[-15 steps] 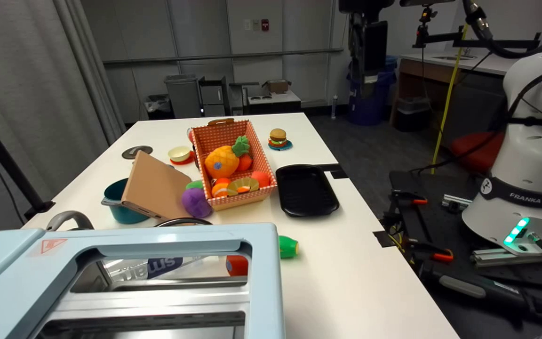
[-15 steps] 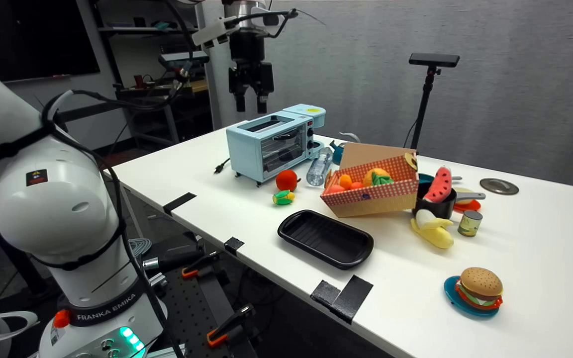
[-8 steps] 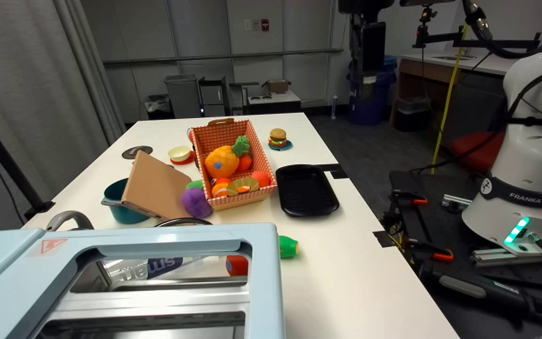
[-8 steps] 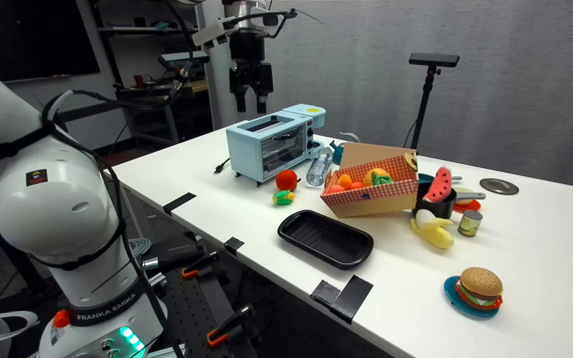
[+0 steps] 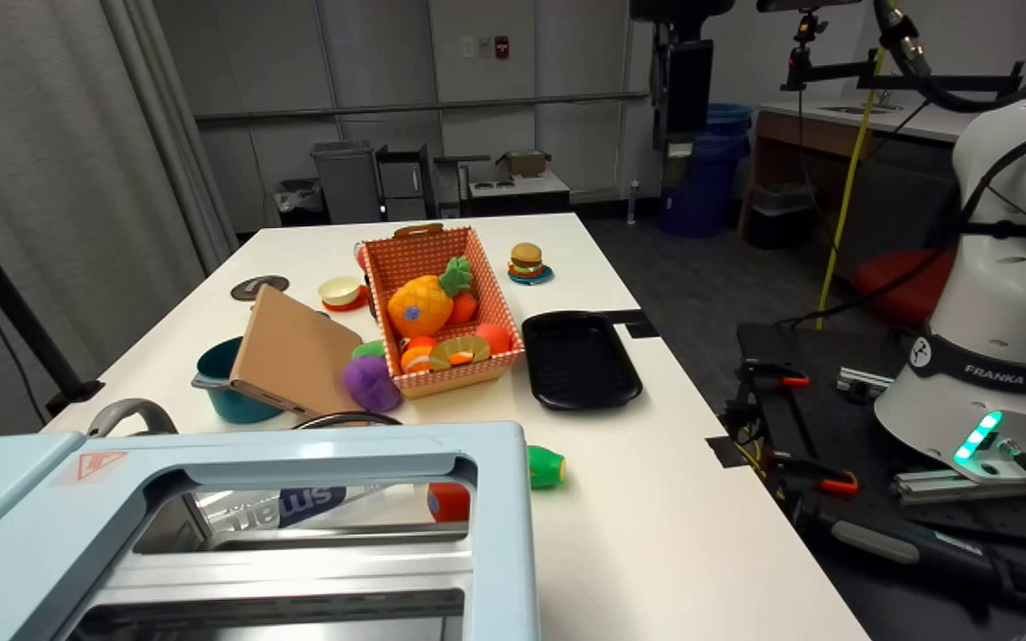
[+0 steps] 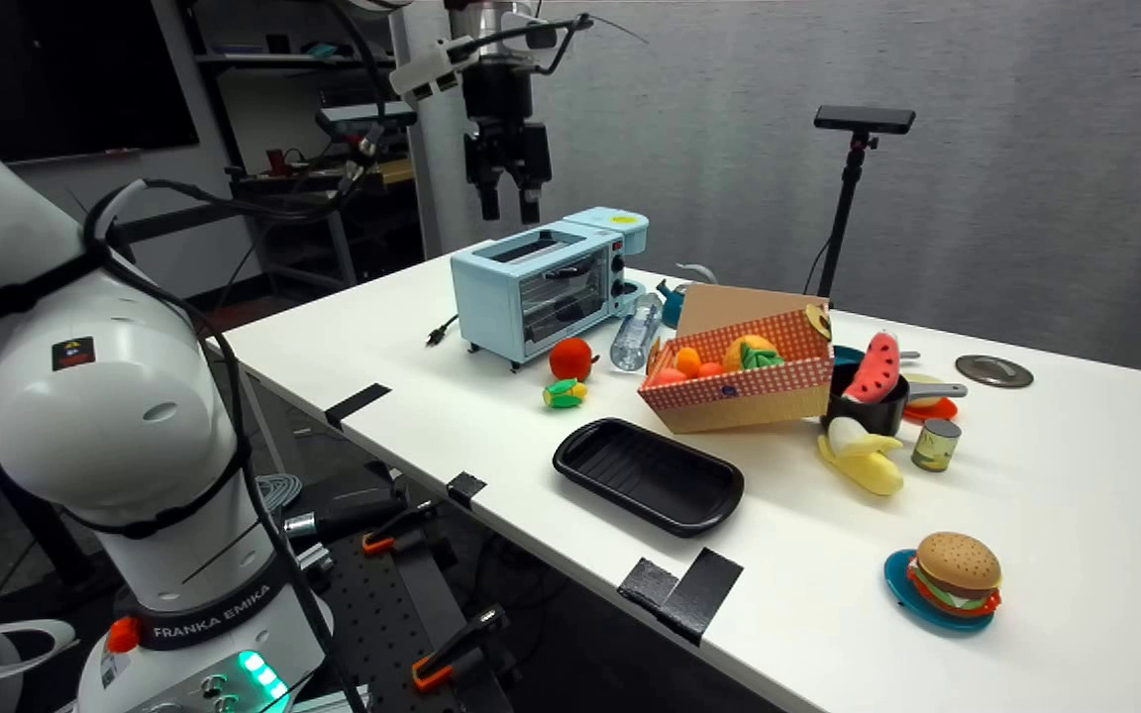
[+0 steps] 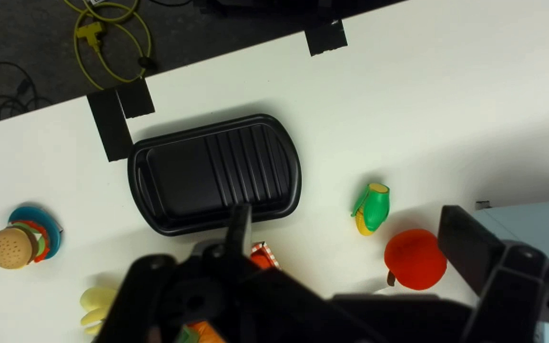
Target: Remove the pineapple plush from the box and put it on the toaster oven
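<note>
The pineapple plush (image 5: pixel 419 304) lies in the orange-red checked box (image 5: pixel 497 298) with other round toy fruit. In an exterior view the plush (image 6: pixel 744 349) shows only partly above the wall of the box (image 6: pixel 749 408). The pale blue toaster oven (image 6: pixel 487 309) stands further along the table, its flat top bare, and fills the near corner of an exterior view (image 5: pixel 504 570). My gripper (image 6: pixel 509 203) is open and empty, high in the air, pointing down. In the wrist view my gripper (image 7: pixel 346 212) hides most of the box and plush; an orange patch of the plush (image 7: pixel 205 332) shows.
A black tray (image 6: pixel 650 477) lies beside the box. A red apple toy (image 6: pixel 570 358), corn (image 6: pixel 564 394) and a clear bottle (image 6: pixel 637 334) lie between box and oven. A cardboard piece (image 5: pixel 295 352) and purple plush (image 5: pixel 371 384) lean by the box. A pan (image 6: pixel 868 406) stands at its far end.
My gripper has shifted a little, slightly right and up in an exterior view, mainly in the last half second. It stays open. The plush, box and oven have not moved.
</note>
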Motion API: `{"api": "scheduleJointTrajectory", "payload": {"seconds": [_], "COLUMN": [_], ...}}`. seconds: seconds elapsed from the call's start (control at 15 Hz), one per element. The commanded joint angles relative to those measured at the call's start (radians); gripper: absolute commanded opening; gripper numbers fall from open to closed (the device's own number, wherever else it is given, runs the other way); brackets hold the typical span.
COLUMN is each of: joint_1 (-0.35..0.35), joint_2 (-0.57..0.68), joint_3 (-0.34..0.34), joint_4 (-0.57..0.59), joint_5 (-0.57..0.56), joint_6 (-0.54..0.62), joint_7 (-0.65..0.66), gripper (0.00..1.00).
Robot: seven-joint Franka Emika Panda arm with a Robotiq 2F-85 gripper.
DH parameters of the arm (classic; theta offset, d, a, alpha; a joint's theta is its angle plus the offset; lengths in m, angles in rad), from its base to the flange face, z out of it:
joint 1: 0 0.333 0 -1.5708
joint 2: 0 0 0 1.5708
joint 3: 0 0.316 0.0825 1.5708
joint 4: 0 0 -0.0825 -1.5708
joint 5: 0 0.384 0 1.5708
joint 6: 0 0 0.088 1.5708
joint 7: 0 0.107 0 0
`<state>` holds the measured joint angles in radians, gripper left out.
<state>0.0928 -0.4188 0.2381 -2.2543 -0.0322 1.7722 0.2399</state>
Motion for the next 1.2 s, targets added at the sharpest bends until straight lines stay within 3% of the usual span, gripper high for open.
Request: {"api": "scheduleJointTrajectory", "payload": {"seconds": [0.0, 0.33, 0.4, 0.73, 1.0, 1.13], "joint_1": [0.009, 0.009, -0.046, -0.092, -0.086, -0.067], "joint_2": [-0.010, -0.008, 0.092, 0.241, 0.314, 0.362], "joint_3": [-0.005, -0.005, -0.071, -0.163, -0.198, -0.184], "joint_4": [-0.017, -0.016, 0.127, 0.346, 0.478, 0.510], "joint_5": [-0.012, 0.000, -0.050, -0.107, -0.104, -0.102], "joint_6": [0.053, 0.052, 0.018, 0.017, -0.037, -0.052], "joint_7": [0.035, 0.055, -0.033, -0.106, -0.158, -0.169], "gripper": [1.00, 1.00, 1.00, 1.00, 1.00, 1.00]}}
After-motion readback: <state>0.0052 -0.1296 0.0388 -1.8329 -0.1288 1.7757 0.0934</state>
